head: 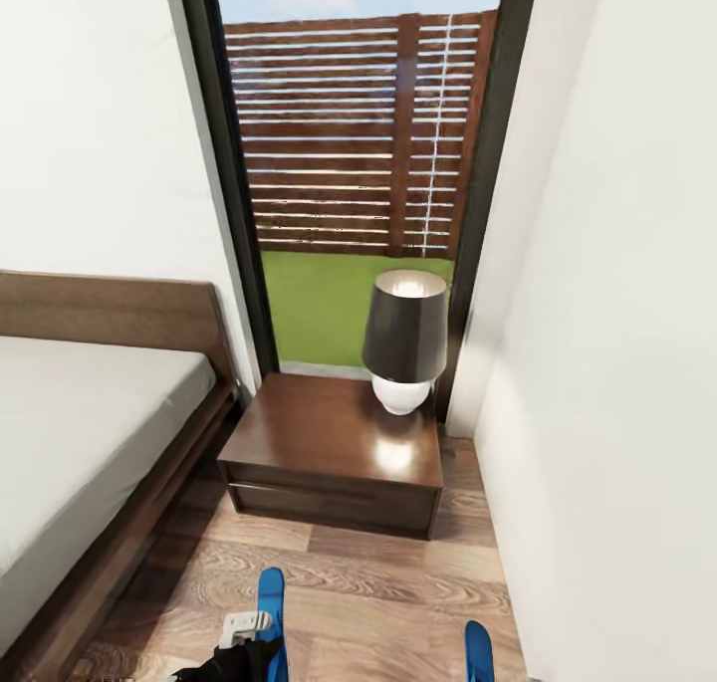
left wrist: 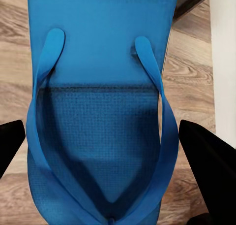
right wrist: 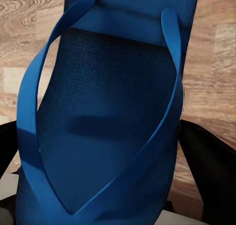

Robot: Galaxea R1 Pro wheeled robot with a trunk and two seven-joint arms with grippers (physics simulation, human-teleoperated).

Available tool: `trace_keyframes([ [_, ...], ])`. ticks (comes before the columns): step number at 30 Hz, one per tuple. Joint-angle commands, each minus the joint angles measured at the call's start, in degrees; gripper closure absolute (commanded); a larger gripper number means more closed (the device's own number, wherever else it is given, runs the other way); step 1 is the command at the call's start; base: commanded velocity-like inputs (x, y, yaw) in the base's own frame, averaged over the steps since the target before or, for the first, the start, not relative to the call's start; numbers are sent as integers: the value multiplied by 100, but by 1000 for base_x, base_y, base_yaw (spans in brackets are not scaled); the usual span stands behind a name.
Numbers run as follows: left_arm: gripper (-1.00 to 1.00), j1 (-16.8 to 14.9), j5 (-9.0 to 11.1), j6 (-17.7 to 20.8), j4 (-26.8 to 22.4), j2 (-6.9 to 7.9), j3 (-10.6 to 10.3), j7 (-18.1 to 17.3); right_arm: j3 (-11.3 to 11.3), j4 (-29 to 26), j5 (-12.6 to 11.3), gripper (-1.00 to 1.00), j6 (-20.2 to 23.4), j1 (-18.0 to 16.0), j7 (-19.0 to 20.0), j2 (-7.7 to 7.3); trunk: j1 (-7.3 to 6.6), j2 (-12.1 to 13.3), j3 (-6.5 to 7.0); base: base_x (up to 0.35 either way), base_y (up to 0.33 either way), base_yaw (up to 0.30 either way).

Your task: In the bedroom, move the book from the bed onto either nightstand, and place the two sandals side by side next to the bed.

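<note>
Sandals, bright blue rubber flip-flops: left one [left wrist: 101, 112] framed by left end effector [left wrist: 105, 151], right one [right wrist: 105, 112] by right end effector [right wrist: 98, 156]; fingers apart either side, grip unclear. Both near wood-plank floor [head: 378, 582] right of dark-framed bed [head: 149, 493], likely for side-by-side placement.

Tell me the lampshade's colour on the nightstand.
Dark grey-black lampshade, on a white base; clearest in the head view.

Two blue sandals, one per wrist camera.
I see the left sandal [left wrist: 101, 112] lying lengthwise between the left jaws, straps up; the right sandal [right wrist: 105, 116] likewise between the right jaws.
</note>
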Motion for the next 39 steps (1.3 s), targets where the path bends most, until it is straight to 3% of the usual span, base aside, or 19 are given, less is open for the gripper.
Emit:
trace_keyframes([
  [1, 100, -6, -42, -28, 8, -1, 35, -20, -36, 3, 0, 100, 7, -2, 28, -1, -1, -2, -10, 2, 0, 238],
  [39, 100, -6, -42, -28, 8, -10, 35, -20, -41, 0, -2, 100, 7, -2, 20, -1, -1, -2, -175, 0, 0, 260],
])
